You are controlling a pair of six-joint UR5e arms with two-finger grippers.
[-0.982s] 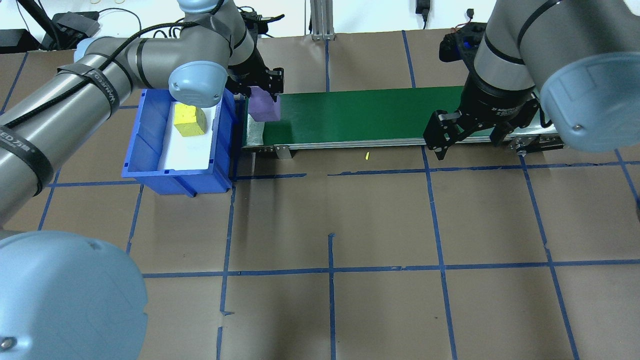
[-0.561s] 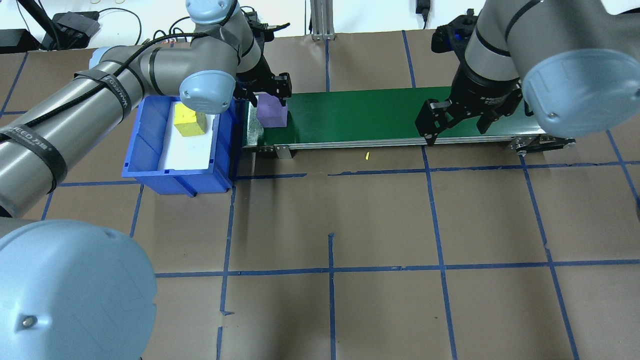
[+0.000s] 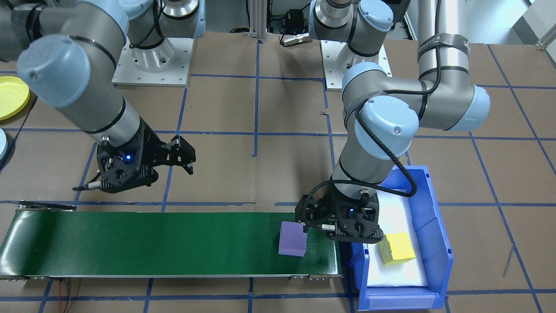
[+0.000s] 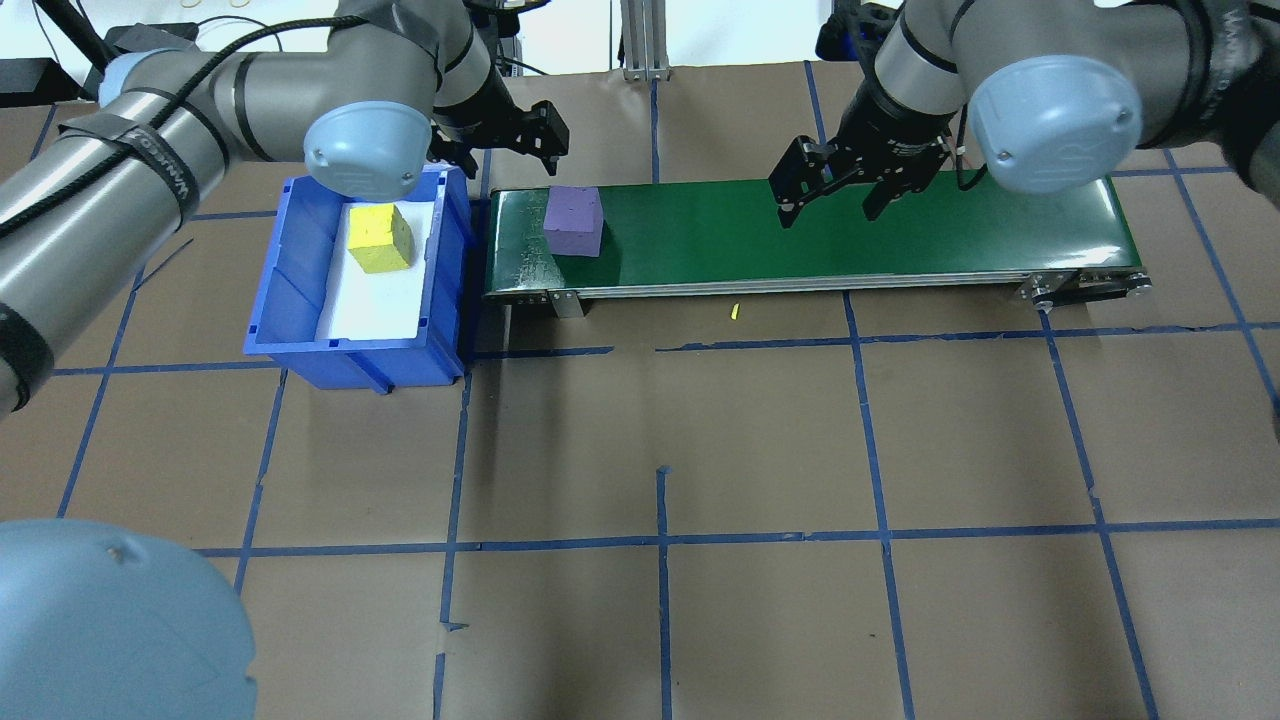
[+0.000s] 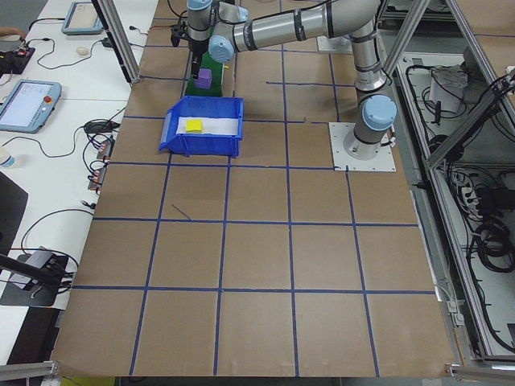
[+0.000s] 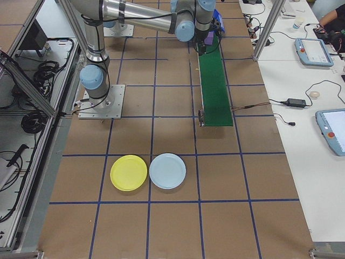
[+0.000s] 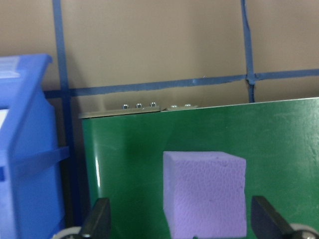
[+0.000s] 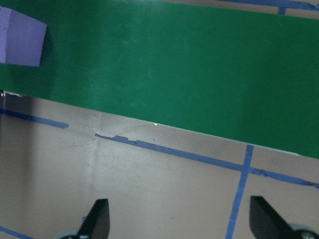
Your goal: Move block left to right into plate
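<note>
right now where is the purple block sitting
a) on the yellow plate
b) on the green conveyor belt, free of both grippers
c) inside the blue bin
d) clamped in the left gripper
b: the purple block rests on the green conveyor belt near its end by the blue bin; the left gripper is open beside it, not touching, and the right gripper hangs open further along the belt.

Purple block (image 3: 292, 239) on green conveyor belt (image 3: 152, 243)
</note>
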